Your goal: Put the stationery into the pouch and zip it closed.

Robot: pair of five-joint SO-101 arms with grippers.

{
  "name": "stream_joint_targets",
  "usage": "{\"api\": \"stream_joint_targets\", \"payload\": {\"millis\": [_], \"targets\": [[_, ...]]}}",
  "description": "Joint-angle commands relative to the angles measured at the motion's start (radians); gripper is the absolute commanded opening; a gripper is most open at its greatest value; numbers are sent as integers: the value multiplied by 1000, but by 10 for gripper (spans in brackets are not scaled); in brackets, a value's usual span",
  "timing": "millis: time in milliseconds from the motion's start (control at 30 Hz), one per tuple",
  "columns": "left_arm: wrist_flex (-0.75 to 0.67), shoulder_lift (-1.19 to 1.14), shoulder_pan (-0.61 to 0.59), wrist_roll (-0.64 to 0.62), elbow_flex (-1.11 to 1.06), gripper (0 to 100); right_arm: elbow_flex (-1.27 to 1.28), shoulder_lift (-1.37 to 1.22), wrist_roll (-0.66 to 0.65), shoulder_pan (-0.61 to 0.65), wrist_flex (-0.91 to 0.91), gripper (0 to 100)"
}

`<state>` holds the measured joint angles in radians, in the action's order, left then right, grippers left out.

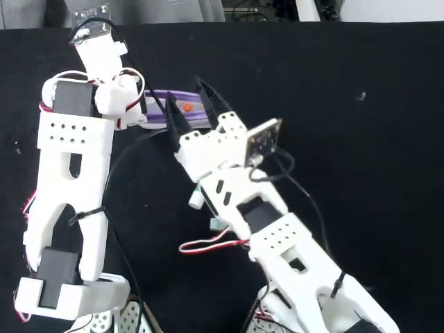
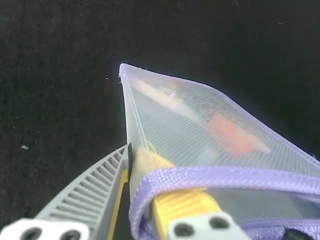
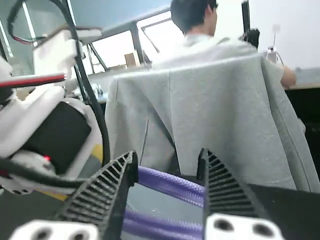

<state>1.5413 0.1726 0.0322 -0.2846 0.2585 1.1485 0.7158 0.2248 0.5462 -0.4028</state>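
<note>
- A black counter [image 1: 347, 139] carries everything. Its far edge runs just beyond the pouch [image 1: 161, 97], and a grey cloth [image 3: 215, 115] hangs over a chair past that edge.
- To the right of the pouch, in the high view, the counter lies open all the way to its side. The left arm [image 1: 73, 159] takes up the ground to the left of the pouch, and the right arm [image 1: 277, 236] slants in from the near right corner.
- The pouch [image 2: 200, 130] is held up off the counter, a see-through mesh bag with purple edging.
- Through the mesh show an orange item [image 2: 232, 137] and a long pale item [image 2: 165, 97]. The orange item [image 1: 186, 107] also shows from above.
- Whether the zip is closed cannot be told.
- The left jaws, one grey and one yellow, are clamped on the purple edging at the pouch's left end.
- The right jaws, black and ribbed, stand apart, one on either side of the pouch's purple edge [image 3: 170, 182], raised over its right end.
</note>
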Motion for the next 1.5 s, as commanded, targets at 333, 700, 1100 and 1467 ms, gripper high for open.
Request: {"api": "stream_joint_targets", "payload": {"millis": [333,700,1100,1467], "targets": [[-26,12,-77,-11,35,29,-196,452,-238,-149,634,201],[-130,6,-292,-11,25,29,-346,676,-345,-149,1214,201],[-196,6,-460,-11,36,29,-392,272,-635,-149,1547,201],[-239,6,-524,-6,27,29,-381,-183,-710,-71,1533,201]]}}
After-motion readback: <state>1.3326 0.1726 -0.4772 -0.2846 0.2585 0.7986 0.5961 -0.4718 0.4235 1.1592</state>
